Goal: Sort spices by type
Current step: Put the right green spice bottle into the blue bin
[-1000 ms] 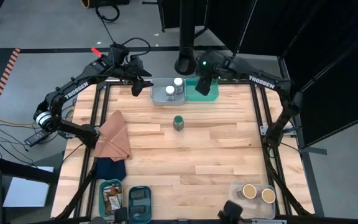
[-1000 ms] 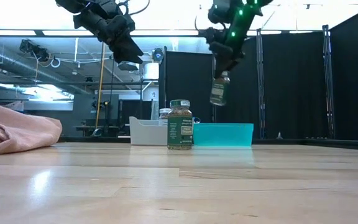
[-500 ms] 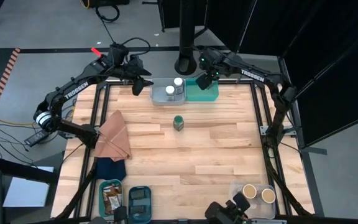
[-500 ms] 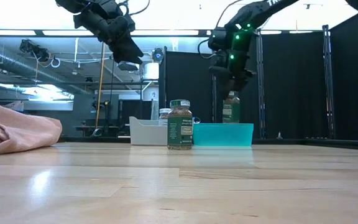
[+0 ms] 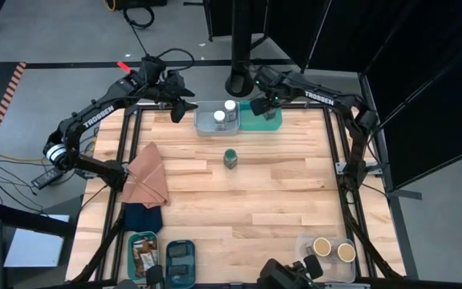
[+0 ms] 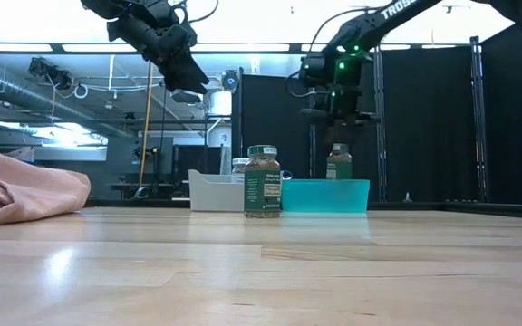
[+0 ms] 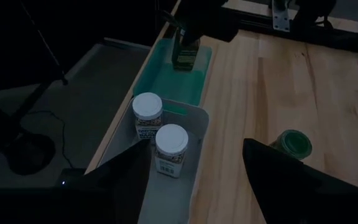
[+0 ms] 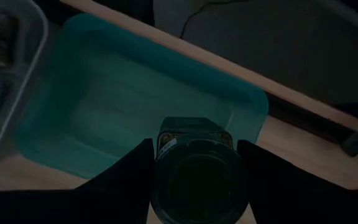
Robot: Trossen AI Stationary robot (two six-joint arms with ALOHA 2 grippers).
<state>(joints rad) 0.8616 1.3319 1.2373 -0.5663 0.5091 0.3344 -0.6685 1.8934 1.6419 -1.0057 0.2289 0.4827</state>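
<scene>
High view: right gripper (image 5: 261, 103) over teal plastic bin (image 5: 273, 122) at table's far edge; left gripper (image 5: 184, 110) hovers beside clear bin (image 5: 202, 122) w/ two white-lidded jars (image 5: 224, 111). A green-lidded jar (image 5: 230, 158) stands mid-table.

Low view: right fingers clamp a second green-lidded spice jar (image 6: 338, 162), bottom inside teal bin.

Left wrist: fingers spread, empty.

Right wrist: jar lid gripped btwn fingers.

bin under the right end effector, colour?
Teal bin; clearest in the right wrist view.

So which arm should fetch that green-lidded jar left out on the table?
Probably the left: its claw hangs open and empty, while the right claw is over the teal bin. The green-lidded jar stands between them.
</scene>
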